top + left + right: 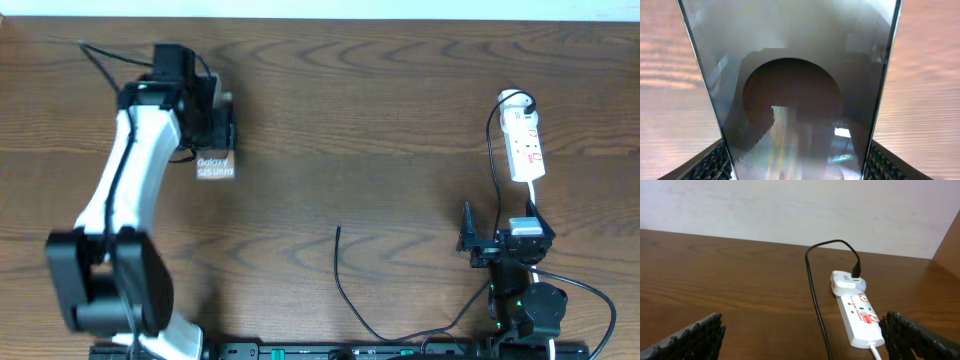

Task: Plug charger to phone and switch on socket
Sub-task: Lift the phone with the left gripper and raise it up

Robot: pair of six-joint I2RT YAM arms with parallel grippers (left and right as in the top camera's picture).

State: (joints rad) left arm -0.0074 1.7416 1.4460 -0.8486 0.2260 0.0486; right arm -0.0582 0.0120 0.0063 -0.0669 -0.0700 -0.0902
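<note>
We judge plugging under way: the left pincer (800,167) clasps the flat bronze-brown smartphone (215,167) near the far-left corner of the bench (380,90); the right pincer (800,335), spread empty, must next fetch the thin black charger cable (343,285) by the near edge.

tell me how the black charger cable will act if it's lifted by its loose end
Probably floppy: the charger cable lies in loose curves on the table, so the tip would likely droop. It looks thin and light. Its far end seems plugged in at the socket, so it may tug there.
</note>
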